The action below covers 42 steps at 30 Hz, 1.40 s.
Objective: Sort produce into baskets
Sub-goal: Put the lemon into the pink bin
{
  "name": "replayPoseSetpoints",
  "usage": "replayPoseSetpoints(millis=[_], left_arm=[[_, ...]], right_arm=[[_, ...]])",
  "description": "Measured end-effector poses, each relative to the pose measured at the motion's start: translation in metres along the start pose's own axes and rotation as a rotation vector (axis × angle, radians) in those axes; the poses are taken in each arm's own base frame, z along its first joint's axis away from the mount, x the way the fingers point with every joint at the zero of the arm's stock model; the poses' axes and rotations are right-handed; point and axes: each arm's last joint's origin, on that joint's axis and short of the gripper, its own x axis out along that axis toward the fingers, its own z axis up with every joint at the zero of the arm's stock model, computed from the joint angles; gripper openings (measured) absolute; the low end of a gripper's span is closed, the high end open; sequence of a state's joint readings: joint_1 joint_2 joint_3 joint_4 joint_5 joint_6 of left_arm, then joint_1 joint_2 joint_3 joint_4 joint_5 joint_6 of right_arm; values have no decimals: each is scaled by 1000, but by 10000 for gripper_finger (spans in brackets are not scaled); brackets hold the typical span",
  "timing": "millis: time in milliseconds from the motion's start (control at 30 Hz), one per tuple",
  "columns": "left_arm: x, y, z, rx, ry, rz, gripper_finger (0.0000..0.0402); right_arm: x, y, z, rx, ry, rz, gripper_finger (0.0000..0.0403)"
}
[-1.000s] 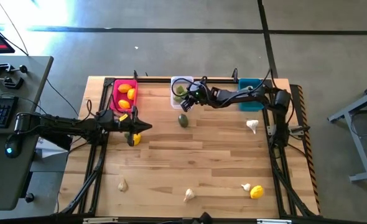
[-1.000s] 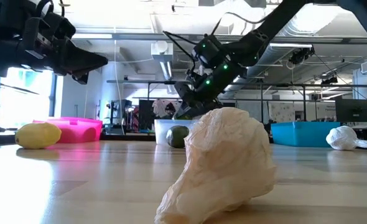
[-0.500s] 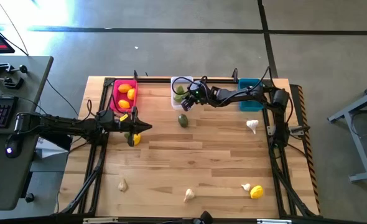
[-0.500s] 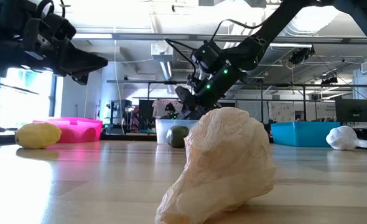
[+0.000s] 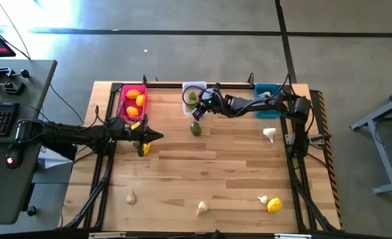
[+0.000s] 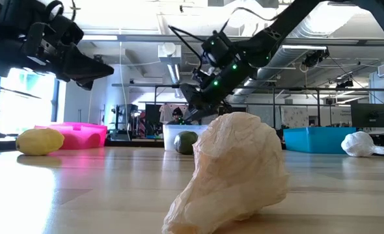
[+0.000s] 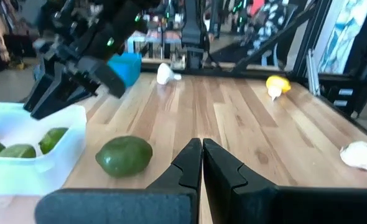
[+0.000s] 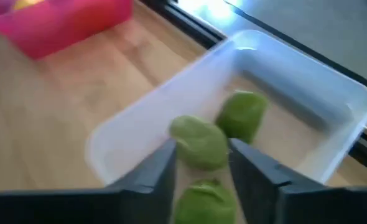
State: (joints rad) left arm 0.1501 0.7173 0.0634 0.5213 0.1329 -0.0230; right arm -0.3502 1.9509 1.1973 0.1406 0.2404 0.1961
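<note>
We are looking at a wooden table (image 5: 202, 166) in a big workshop. The right gripper (image 8: 202, 163) is hanging over the clear bin (image 8: 295, 106), fingers apart, with green fruits (image 8: 199, 142) lying below. The left gripper (image 7: 201, 149) is pressed shut, holding nothing, beside a yellow fruit (image 5: 143, 148) near the pink bin (image 5: 124, 99).

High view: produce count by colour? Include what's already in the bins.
Yellow/orange fruits: 5 (3 in the pink bin, 2 on the table)
Green pieces: 5 (3 in the clear bin, 2 on the table)
Garlic bulbs: at least 5 (4 on the table, the rest in the teal bin)
Total: at least 15 visible; the teal bin is partly hidden.
</note>
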Motion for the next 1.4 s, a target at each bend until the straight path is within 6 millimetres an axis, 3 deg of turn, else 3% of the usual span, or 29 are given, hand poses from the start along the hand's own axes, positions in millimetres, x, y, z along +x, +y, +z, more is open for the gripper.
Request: replayPoseSetpoints(millis=[167,433,600,867,1067,1233,1400], left_arm=[[6,0,17,-9,145,-1,0],[-6,-12,57,-6,540,-9,0],[-13,-22,77,-63,606,-2,0],[-12,-41,72,-104,763,96,1],[-2,-56,67,-103,857,141,1],[7,-67,69,-118,923,189,1],[16,-74,70,-188,1000,277,16]], right_arm=[[-7,22,-4,-92,-25,-44,12],[-26,74,-14,-215,-78,3,5],[-39,101,-20,-252,-119,39,4],[-57,132,-33,-303,-142,38,0],[-61,136,-46,-293,-192,74,0],[-62,124,-76,-183,-268,224,0],[-75,118,-106,-105,-331,284,0]])
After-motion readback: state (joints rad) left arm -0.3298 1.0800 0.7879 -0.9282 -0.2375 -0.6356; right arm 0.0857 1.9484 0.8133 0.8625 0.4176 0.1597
